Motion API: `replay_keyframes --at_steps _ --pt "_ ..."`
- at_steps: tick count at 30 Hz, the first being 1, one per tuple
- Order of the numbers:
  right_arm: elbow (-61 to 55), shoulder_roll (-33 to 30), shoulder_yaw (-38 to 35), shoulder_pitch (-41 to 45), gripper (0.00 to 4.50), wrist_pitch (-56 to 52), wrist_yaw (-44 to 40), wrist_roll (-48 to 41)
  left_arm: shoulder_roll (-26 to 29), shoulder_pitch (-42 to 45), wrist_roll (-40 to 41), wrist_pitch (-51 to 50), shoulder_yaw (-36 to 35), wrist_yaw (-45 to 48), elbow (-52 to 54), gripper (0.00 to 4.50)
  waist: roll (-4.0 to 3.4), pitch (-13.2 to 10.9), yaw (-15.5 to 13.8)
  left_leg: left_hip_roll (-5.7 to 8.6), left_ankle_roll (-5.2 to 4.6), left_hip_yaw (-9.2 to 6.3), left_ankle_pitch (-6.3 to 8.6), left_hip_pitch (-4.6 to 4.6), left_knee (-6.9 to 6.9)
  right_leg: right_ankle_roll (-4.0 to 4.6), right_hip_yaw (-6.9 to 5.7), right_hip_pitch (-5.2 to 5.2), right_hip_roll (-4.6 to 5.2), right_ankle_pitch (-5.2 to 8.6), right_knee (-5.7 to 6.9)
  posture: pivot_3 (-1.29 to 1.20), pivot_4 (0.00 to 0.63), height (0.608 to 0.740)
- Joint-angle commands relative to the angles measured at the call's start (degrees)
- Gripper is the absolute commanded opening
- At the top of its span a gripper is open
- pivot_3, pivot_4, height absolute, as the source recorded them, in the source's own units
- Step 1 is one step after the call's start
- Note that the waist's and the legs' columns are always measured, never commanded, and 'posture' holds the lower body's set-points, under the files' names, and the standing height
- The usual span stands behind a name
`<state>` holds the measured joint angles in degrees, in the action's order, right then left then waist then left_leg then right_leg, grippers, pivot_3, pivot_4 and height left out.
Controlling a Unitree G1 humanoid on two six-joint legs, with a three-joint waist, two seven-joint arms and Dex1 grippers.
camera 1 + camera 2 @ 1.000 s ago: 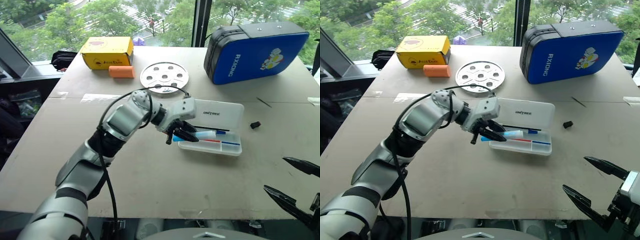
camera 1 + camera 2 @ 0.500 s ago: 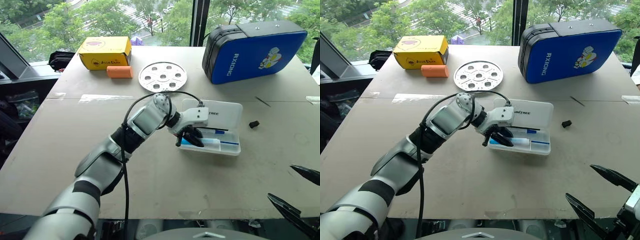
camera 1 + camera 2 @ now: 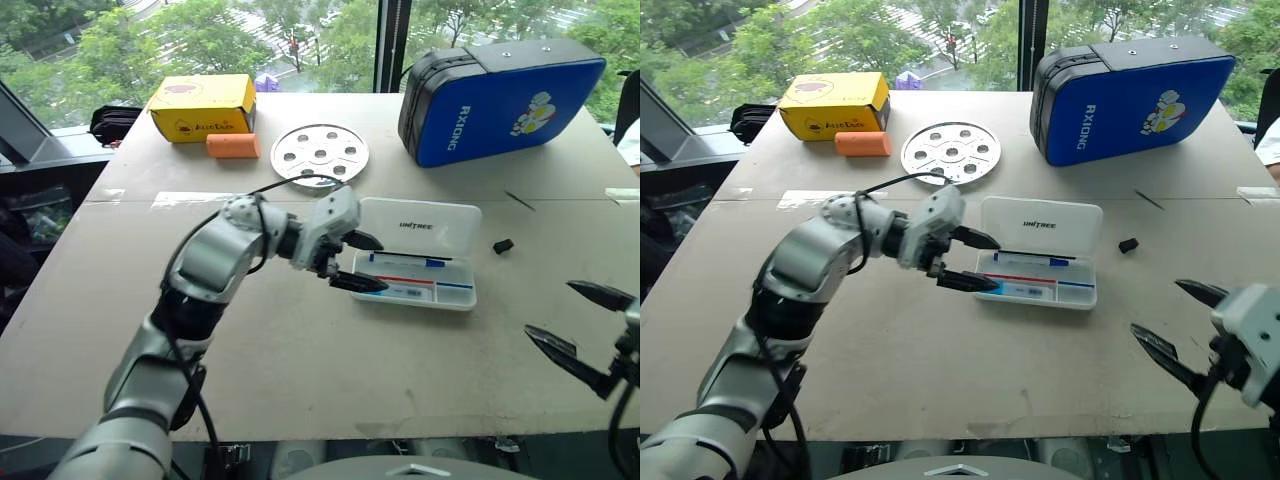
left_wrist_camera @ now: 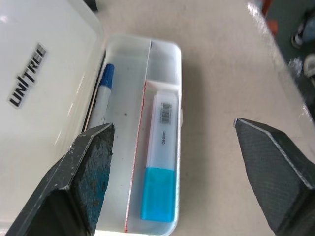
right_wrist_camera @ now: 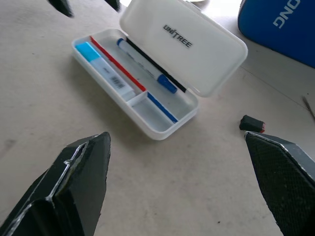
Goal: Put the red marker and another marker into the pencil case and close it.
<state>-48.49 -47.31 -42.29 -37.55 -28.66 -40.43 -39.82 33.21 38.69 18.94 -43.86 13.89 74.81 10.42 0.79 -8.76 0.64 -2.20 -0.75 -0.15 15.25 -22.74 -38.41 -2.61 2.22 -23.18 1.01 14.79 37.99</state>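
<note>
hovering at the left end of the pencil case (image 3: 415,262), the left hand (image 3: 360,262) is standing with its two black fingers wide apart and is holding nothing. the case is lying open near the middle of the bench (image 3: 300,350), its flat lid leaning back with small black lettering on it. inside, a thin red edge (image 5: 117,64) is running along the divider, a marker with a light blue cap (image 4: 158,162) is lying in the front compartment, and a blue-capped pen (image 4: 102,93) is resting by the hinge. judging from this, the placing step is looking finished and the closing step is now coming.

the next move is probably calling for one hand to get behind the lid and fold it forward and down until it snaps. the right hand (image 3: 1185,325) is waiting near the bench's front edge, also wide open and empty.

the case is looking like smooth, hard white plastic with rounded corners, light enough to slide when pushed. the bench surface is looking matte and beige.
</note>
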Motion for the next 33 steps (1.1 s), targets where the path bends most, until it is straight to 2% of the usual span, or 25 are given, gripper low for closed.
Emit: replay_keyframes --at_steps 1,3,5,7,9,11,15,20,23,25,26,28,30,31,33 --pt "11.0 -8.2 10.4 13.9 4.37 -3.7 2.2 5.6 4.5 -9.5 10.0 -4.3 -13.1 -1.5 12.2 3.91 0.05 0.0 -0.8 0.0 0.0 -0.01 0.0 -0.01 0.0 0.0 0.01 0.0 0.01 0.0 0.01 0.0 0.15 0.74" --pt "18.4 -13.0 18.5 22.0 4.37 -3.2 0.6 11.0 6.2 -15.7 14.7 -5.5 -17.9 -1.8 17.5 3.91 0.06 -0.1 0.1 0.06 0.0 0.03 0.0 0.0 -0.01 -0.04 0.09 0.0 0.08 0.0 0.0 0.0 0.15 0.74" --pt "25.3 -16.2 27.1 30.0 4.37 -0.7 -2.5 16.6 7.9 -20.9 17.7 -4.9 -20.4 -1.6 21.7 3.91 0.09 -0.1 -0.2 0.04 0.0 0.06 0.0 0.04 -0.01 -0.04 0.12 0.01 0.09 0.0 -0.02 0.0 0.15 0.74" --pt "32.5 -18.0 35.1 38.8 4.37 2.6 -6.8 21.5 8.6 -24.3 21.0 -5.7 -22.5 -2.9 24.6 3.91 0.1 -0.2 -0.1 0.01 0.0 0.14 0.0 0.05 -0.05 -0.04 0.03 0.01 0.05 0.0 -0.04 0.0 0.15 0.74" --pt "37.2 -18.1 39.5 44.5 4.37 5.0 -10.2 24.1 9.4 -26.2 22.3 -5.2 -23.0 -4.0 26.3 3.91 0.04 -0.3 -0.5 0.04 0.0 0.14 0.0 -0.02 -0.04 -0.04 0.01 -0.03 0.11 0.0 -0.03 0.0 0.15 0.74" --pt "43.0 -17.2 43.9 51.8 4.37 6.8 -14.7 26.3 10.1 -28.1 23.1 -4.7 -23.2 -5.3 28.1 3.91 0.07 -0.3 -0.8 0.05 0.0 0.15 0.0 -0.05 -0.03 -0.04 -0.07 -0.02 0.1 0.0 -0.04 0.0 0.15 0.74" --pt "61.7 -12.8 54.8 70.5 4.37 12.9 -25.5 34.0 10.3 -31.4 26.2 -4.9 -25.1 -9.5 32.1 3.91 -0.08 -0.4 0.4 0.01 0.0 0.22 0.0 0.04 -0.02 -0.04 0.1 -0.02 0.07 -0.02 -0.02 0.0 0.15 0.74" --pt "84.0 -5.3 62.4 85.7 4.37 20.4 -33.7 41.8 10.8 -32.9 30.1 -5.8 -25.6 -14.6 35.1 3.91 -0.12 -0.4 0.1 -0.01 0.01 0.23 0.0 0.08 0.04 -0.02 0.06 -0.03 0.06 -0.03 -0.02 0.0 0.15 0.74" --pt "95.2 -1.4 65.0 91.9 3.62 24.4 -35.4 46.0 11.3 -32.5 31.2 -5.7 -25.2 -16.4 34.9 3.95 -0.14 -0.5 0.2 -0.01 0.01 0.22 -0.01 0.04 0.03 -0.01 0.07 -0.08 0.08 -0.04 0.01 0.0 0.15 0.74" --pt "101.4 0.0 66.4 95.0 2.71 26.5 -36.0 48.8 11.8 -32.0 32.0 -5.6 -25.2 -17.5 34.4 3.95 -0.15 -0.5 0.1 0.02 0.03 0.21 -0.01 0.0 0.03 -0.01 0.05 -0.08 0.11 -0.04 0.0 0.0 0.15 0.74" --pt "103.4 0.3 66.4 96.0 2.06 27.0 -36.1 49.4 12.1 -31.9 32.1 -5.3 -25.2 -17.8 34.1 3.95 -0.15 -0.5 0.1 0.02 0.03 0.17 -0.02 0.0 0.03 -0.01 0.04 -0.08 0.13 -0.04 -0.01 0.0 0.15 0.74" --pt "105.2 0.1 66.0 96.8 1.35 27.8 -37.8 49.9 12.5 -31.9 32.2 -4.6 -25.1 -18.1 33.4 3.95 -0.15 -0.5 0.0 0.04 0.04 0.1 -0.02 0.0 0.03 -0.01 0.06 -0.08 0.17 -0.04 0.0 0.0 0.15 0.74" --pt "105.0 -0.8 65.2 96.5 0.33 28.4 -39.7 49.9 12.9 -32.0 32.1 -4.1 -25.0 -18.1 32.8 3.95 -0.16 -0.5 0.1 0.05 0.04 0.08 -0.02 0.0 0.03 -0.01 0.06 -0.08 0.18 -0.04 -0.02 0.0 0.15 0.74" --pt "104.7 -1.2 64.9 96.3 0.06 28.6 -40.5 49.9 13.0 -32.1 32.0 -3.9 -24.9 -18.0 32.5 3.95 -0.16 -0.5 0.1 0.05 0.04 0.08 -0.02 0.0 0.03 -0.01 0.08 -0.08 0.18 -0.04 -0.01 0.0 0.15 0.74" --pt "101.6 -2.4 63.2 94.6 0.06 27.2 -42.5 48.4 13.1 -32.3 31.5 -3.1 -24.4 -17.6 31.9 3.95 -0.16 -0.5 0.0 0.05 0.04 0.04 -0.02 0.01 0.03 -0.01 0.05 -0.08 0.18 -0.04 0.0 0.0 0.15 0.74"
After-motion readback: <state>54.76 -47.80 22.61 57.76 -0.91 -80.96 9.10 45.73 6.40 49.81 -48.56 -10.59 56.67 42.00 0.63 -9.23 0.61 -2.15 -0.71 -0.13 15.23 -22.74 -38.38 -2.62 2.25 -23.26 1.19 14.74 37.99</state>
